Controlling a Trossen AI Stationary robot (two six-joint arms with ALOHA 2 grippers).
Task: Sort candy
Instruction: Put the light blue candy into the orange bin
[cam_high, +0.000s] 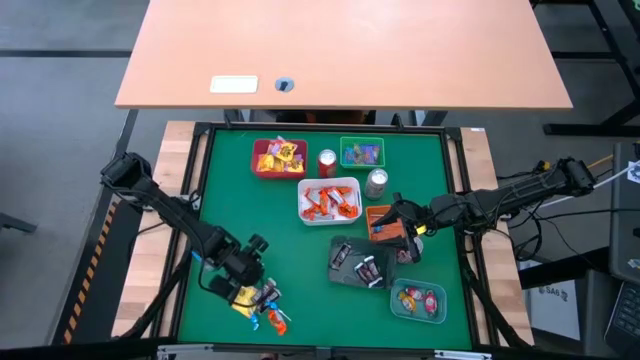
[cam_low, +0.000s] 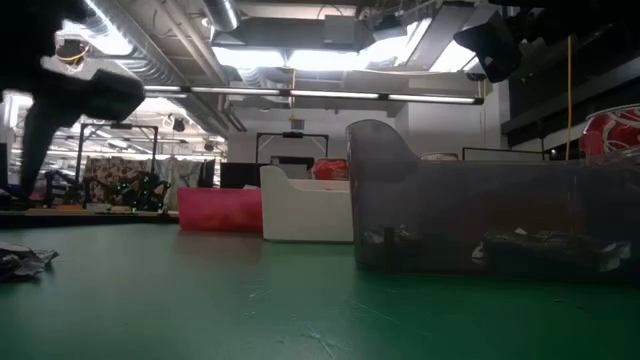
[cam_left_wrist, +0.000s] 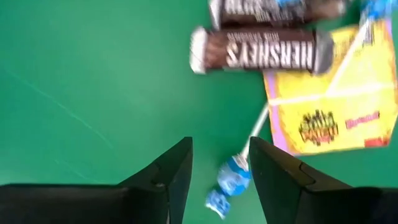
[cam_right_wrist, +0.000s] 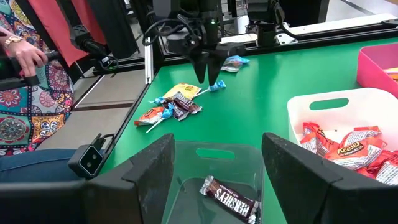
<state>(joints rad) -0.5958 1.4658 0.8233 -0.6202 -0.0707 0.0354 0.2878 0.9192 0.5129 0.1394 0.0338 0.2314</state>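
Loose candy (cam_high: 262, 303) lies on the green mat near the table's front left: two Hershey's bars (cam_left_wrist: 261, 53), a yellow packet (cam_left_wrist: 336, 102) and a blue lollipop (cam_left_wrist: 231, 177). My left gripper (cam_left_wrist: 219, 168) is open and points down, one finger on either side of the lollipop's head. It also shows in the right wrist view (cam_right_wrist: 207, 73). My right gripper (cam_right_wrist: 217, 171) is open and empty above the grey tray (cam_high: 345, 270). A Hershey's bar (cam_right_wrist: 231, 199) lies in that tray.
Red (cam_high: 262, 160), green (cam_high: 361, 140), white (cam_high: 328, 215), orange (cam_high: 378, 210) and teal (cam_high: 418, 318) trays hold sorted candy. A red can (cam_high: 327, 162) and a silver can (cam_high: 376, 183) stand between them. A person (cam_right_wrist: 25, 74) sits beyond the table's front edge.
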